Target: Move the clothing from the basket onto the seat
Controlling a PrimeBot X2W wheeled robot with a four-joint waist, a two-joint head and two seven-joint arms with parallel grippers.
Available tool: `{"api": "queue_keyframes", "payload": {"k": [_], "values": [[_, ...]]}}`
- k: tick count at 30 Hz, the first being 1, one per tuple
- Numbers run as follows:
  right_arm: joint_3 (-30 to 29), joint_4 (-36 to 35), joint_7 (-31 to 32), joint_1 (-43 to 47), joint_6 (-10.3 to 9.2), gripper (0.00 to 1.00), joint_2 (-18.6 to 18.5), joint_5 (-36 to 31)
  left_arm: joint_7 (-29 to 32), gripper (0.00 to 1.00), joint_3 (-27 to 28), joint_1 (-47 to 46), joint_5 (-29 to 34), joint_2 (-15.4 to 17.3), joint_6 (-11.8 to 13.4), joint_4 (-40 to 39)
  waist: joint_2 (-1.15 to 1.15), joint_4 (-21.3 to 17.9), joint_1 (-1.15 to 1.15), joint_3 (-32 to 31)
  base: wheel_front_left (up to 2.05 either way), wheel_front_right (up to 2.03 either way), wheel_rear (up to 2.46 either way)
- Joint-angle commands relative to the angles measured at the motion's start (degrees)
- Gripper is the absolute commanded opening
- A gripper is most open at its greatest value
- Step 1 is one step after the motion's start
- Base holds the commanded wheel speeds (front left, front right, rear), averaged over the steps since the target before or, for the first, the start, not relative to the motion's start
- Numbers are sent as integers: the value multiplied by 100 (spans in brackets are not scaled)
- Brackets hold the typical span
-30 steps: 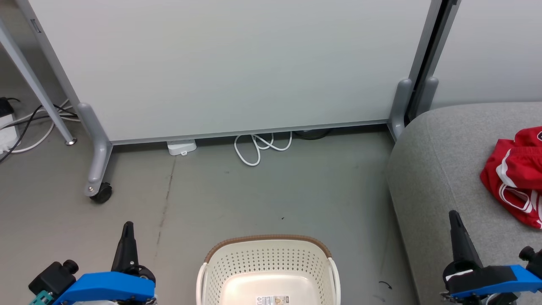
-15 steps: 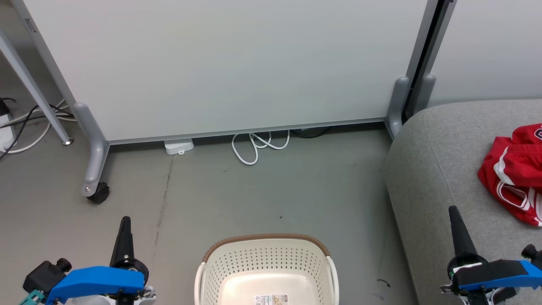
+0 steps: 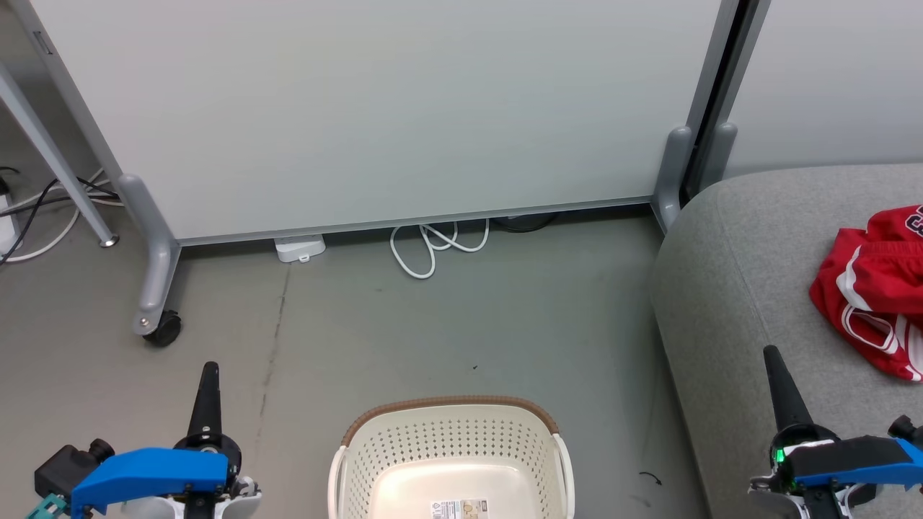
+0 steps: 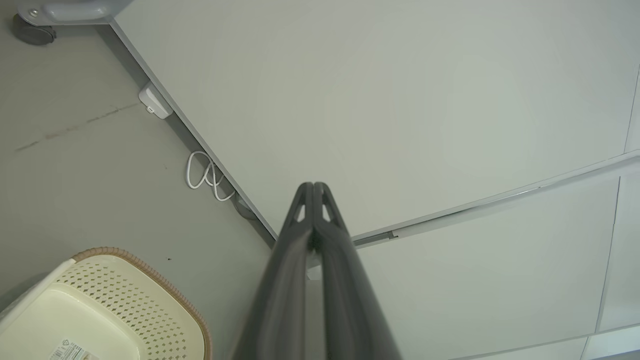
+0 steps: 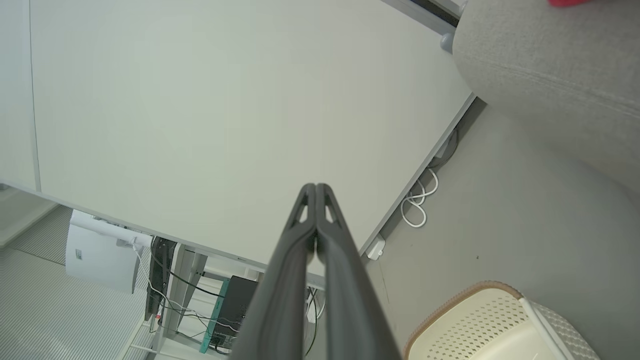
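left tool (image 3: 209, 372) together | right tool (image 3: 771, 355) together | bright red white-striped clothing (image 3: 874, 288) on light grey fabric seat (image 3: 728, 288) | cream perforated plastic basket (image 3: 451, 402) on floor (image 3: 447, 324) between tools

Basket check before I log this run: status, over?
Left end effector shut, right end effector shut, both empty. Basket bare where visible; red clothing on grey seat. Nothing obstructing.

Clothing (image 3: 874, 287), basket (image 3: 448, 441) partly off-frame
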Motion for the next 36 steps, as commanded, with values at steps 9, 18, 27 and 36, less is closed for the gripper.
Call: {"api": "queue_keyframes", "payload": {"k": [9,18,27,36], "values": [[-28,-2,156,-182,3,0,-34,647,163,0,117,-206,-589,-11,-65,-55,0,-35,0,20,0,0,0],[-40,20,260,-217,3,0,-36,1057,264,0,173,-249,-967,-26,-83,-53,0,-62,0,36,0,0,0],[-52,45,374,-264,4,0,-37,1496,374,0,241,-285,-1369,-45,-117,-48,0,-93,0,53,0,0,0],[-62,68,471,-292,4,0,-37,1902,473,0,303,-322,-1742,-63,-136,-45,0,-124,0,71,0,0,0]]}}
